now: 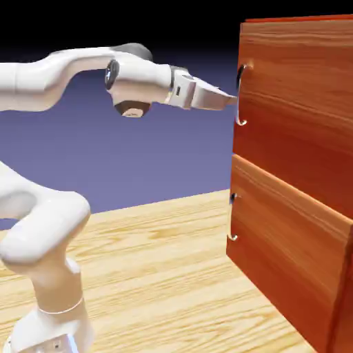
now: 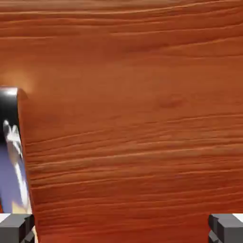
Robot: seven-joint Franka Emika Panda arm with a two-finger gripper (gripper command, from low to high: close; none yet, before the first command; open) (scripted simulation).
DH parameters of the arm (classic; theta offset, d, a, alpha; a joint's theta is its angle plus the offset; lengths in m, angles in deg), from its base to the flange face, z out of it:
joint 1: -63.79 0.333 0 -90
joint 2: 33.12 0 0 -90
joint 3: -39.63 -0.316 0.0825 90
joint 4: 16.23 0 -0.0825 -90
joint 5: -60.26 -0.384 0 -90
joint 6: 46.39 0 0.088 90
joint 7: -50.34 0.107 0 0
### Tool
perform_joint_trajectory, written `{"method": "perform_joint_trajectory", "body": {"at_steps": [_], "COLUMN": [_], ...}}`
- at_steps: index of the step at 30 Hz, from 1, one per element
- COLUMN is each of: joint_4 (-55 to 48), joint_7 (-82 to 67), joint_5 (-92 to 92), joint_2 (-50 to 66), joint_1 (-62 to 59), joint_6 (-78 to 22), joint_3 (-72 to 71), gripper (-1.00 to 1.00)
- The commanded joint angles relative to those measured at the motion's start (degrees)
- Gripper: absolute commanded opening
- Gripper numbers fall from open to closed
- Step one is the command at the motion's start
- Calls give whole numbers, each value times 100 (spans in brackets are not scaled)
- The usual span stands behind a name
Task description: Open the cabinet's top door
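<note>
Blue-violet backdrop, wooden table [image 1: 158,255]; claw [image 1: 231,100] wide open, empty, level at top door [image 1: 296,103] handle [image 1: 241,96].

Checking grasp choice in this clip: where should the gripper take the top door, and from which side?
Probably the top door's silver handle, mid-span, approached level from the front: it is a thin C-shaped bar standing off the panel. The open gripper already points at it.

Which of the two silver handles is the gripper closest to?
The upper handle, on the top door; the gripper is level with it, well above the lower handle.
</note>
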Motion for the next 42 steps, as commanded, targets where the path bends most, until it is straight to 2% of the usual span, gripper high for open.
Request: {"method": "perform_joint_trajectory", "body": {"at_steps": [1,14,21,22,34,42], "joint_4": [-47,-656,-1404,-1404,798,1801], "joint_7": [-147,-2054,-2234,-2234,-2723,-2755], "joint_5": [-250,-3489,-3971,-3971,-3052,-1682], "joint_2": [-64,-895,-736,-736,-1263,-1780], "joint_1": [-107,-1491,-2554,-2554,-442,369], "joint_6": [-22,-303,-531,-531,-2435,-3707], "joint_3": [-110,-1538,-2082,-2082,-23,1638], "gripper": [0,0,0,-100,-100,-100]}}
